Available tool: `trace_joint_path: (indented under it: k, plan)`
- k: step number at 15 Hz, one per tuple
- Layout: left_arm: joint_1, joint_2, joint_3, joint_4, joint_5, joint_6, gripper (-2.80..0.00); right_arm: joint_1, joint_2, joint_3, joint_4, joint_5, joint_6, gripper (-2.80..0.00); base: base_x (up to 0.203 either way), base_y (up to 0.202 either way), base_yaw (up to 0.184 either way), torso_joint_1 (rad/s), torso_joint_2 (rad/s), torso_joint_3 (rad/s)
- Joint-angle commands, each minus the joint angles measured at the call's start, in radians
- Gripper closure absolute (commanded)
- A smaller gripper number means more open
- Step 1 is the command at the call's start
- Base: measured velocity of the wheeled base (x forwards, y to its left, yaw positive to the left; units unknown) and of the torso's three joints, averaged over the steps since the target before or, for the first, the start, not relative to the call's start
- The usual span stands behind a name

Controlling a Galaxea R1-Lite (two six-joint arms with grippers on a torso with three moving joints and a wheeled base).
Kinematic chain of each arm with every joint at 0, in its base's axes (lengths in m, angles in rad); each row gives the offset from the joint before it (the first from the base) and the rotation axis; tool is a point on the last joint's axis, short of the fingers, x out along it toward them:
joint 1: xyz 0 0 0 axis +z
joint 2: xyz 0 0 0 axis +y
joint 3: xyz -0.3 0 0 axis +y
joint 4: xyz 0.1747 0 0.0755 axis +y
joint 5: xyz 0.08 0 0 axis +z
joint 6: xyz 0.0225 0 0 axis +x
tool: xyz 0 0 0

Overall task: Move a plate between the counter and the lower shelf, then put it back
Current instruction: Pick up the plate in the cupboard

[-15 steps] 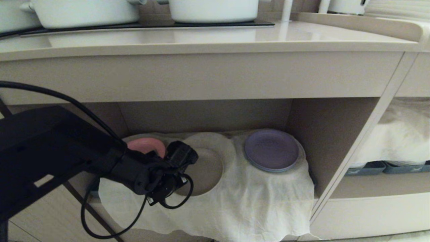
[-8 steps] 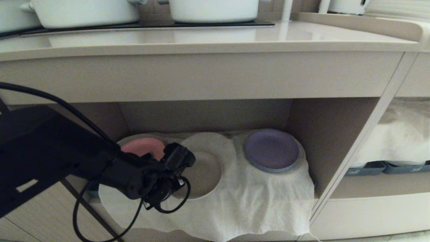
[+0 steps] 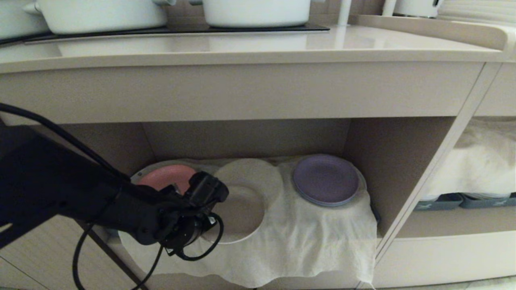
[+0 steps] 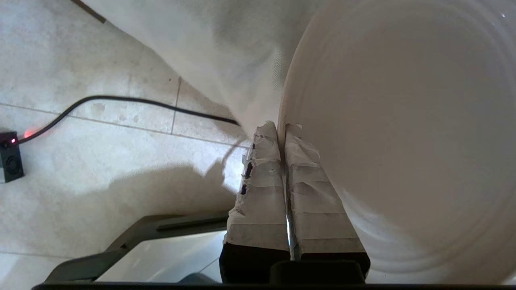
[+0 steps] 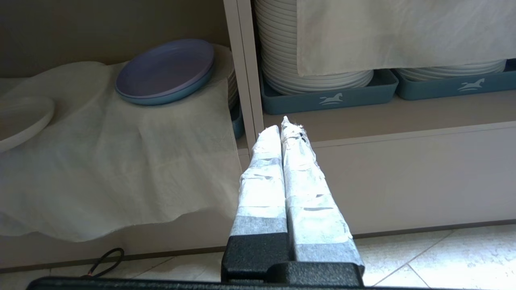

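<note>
Off-white cloth (image 3: 306,237) lines the lower shelf (image 3: 246,139), which holds a pink plate (image 3: 163,177), a purple plate (image 3: 325,180) and the cream plate (image 3: 238,215) over its front edge. The left gripper (image 4: 281,128) pinches the cream plate's rim (face turned sideways in the wrist view). The arm hides its left edge. The right gripper (image 5: 284,125) is closed, empty, below.

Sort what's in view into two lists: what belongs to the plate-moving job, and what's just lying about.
Belongs to the job:
- plate, rim pinched by the left gripper
- lower shelf with its off-white cloth
- counter

Just lying about:
- pink plate
- purple plate
- white pots on the counter
- stacked white plates in blue trays
- right gripper, shut, parked low in front of the cabinet
</note>
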Motion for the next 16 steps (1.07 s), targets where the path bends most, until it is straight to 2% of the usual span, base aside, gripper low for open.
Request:
trace_joint_path:
  k: [1,6,16]
  plan:
    - [-0.006,-0.027,0.02,-0.001,0.002,-0.012,0.0,0.0,0.0,0.0,0.0,0.0,0.001,0.0,0.0,0.0,0.0,0.0,0.0,0.0]
    - [-0.045,-0.082,0.068,0.002,0.002,-0.073,0.0,0.0,0.0,0.0,0.0,0.0,0.001,0.0,0.0,0.0,0.0,0.0,0.0,0.0]
    - [-0.062,-0.17,0.158,0.002,0.002,-0.098,0.0,0.0,0.0,0.0,0.0,0.0,0.001,0.0,0.0,0.0,0.0,0.0,0.0,0.0]
